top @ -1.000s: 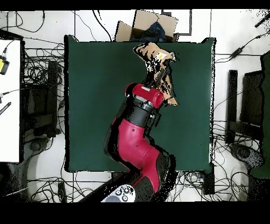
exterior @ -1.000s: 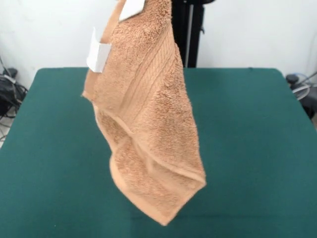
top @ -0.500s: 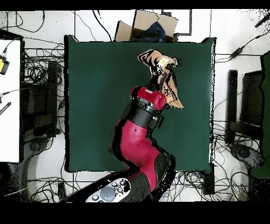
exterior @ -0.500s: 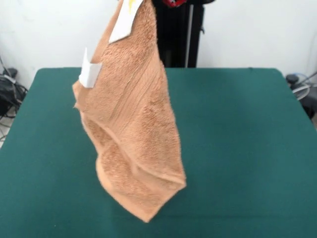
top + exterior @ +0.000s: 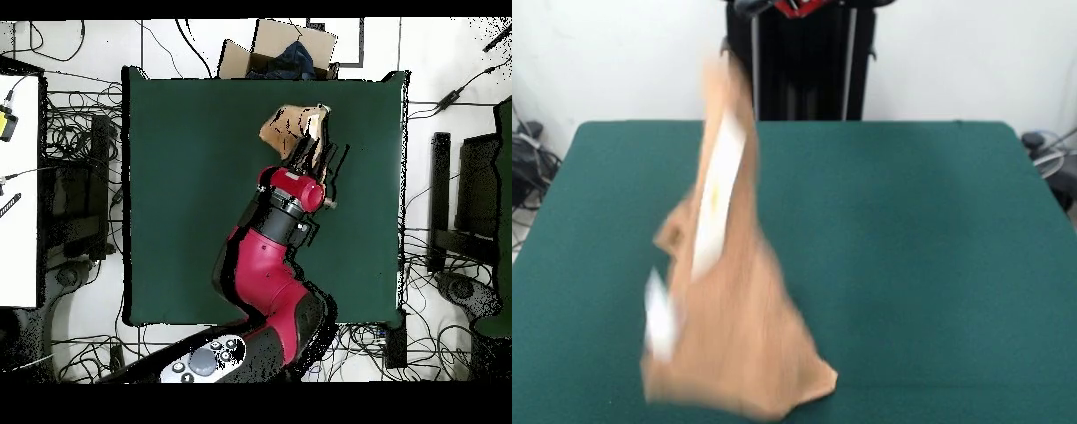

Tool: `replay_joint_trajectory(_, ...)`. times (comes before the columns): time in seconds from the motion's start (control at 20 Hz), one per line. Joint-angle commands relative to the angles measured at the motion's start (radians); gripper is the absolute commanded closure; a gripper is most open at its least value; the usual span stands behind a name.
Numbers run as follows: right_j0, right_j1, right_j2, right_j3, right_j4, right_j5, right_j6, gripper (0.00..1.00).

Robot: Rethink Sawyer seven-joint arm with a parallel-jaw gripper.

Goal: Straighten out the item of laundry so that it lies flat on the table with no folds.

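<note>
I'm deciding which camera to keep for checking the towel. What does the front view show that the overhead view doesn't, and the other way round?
Only the front view shows the towel as a tall, blurred, bunched shape with its white label, its lower end low over the table. Only the overhead view shows the red arm reaching over the table, a cardboard box beyond the table's edge, and cables on the floor. Both show the towel unflattened on or over the green table; neither shows the tool clearly.
</note>
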Motion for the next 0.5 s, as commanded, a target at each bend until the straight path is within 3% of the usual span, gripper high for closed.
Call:
replay_joint_trajectory(0.05,0.049,0.060,0.020,-0.035,0.092,-0.036,-0.005,0.00)
replay_joint_trajectory(0.5,0.075,0.096,0.003,-0.025,0.151,-0.016,0.031,0.00)
